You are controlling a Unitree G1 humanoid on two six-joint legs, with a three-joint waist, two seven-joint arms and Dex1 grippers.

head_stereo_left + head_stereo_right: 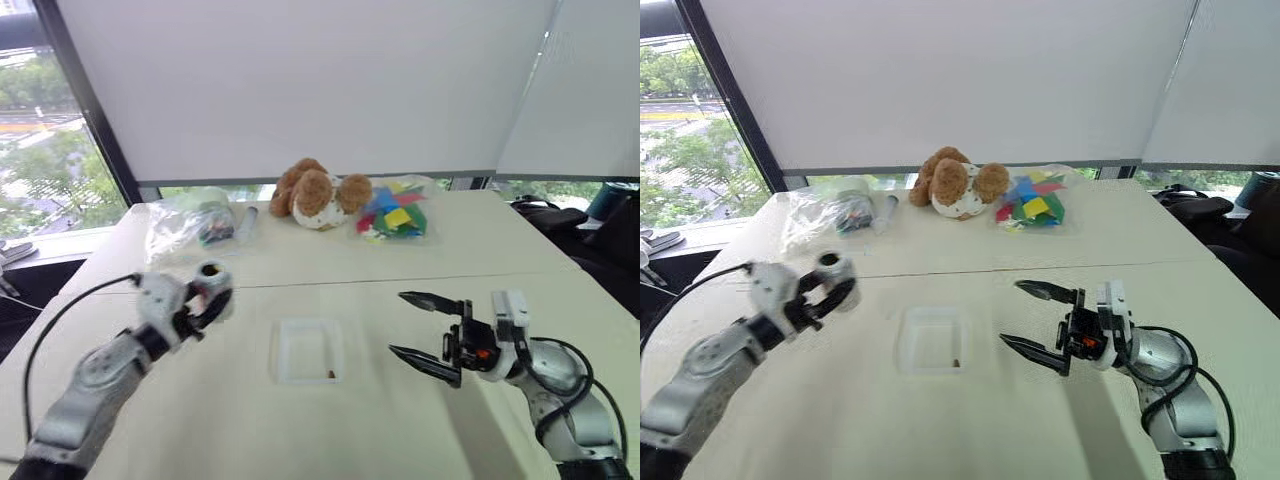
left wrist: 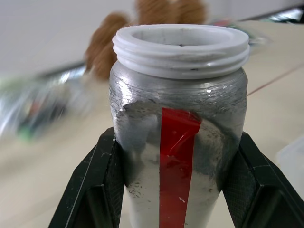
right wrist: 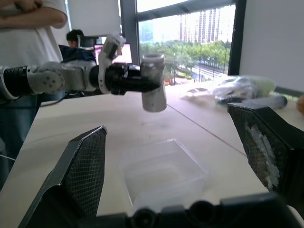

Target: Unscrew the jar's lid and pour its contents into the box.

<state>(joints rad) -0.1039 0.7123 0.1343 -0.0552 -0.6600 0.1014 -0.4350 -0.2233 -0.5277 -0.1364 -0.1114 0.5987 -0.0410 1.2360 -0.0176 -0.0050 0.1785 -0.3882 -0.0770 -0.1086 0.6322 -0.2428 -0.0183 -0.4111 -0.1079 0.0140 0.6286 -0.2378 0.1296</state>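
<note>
While the jar (image 2: 178,137) is pinched between the two black fingers of the left gripper (image 1: 207,297), it is held upright above the table (image 1: 400,420) at the left of the head views, left of the box (image 1: 308,350). Its mouth is uncovered: white screw threads and an open rim are seen in the left wrist view, and a red strip runs down the silvery side. Whether anything is inside the jar cannot be told. The box lies flat at the centre of the table, with one tiny dark bit (image 1: 331,375) seen near its lower right corner. The right gripper (image 1: 428,332) is held at the right of the frame, above the table and clear of the box, its fingers spread wide and pointing toward the box, with nothing between them. A plush toy (image 1: 318,193), a bag of coloured pieces (image 1: 396,213) and a clear bag (image 1: 190,224) are seen along the far edge, upper centre. A person (image 3: 28,21) is seen in the upper left of the right wrist view.
</note>
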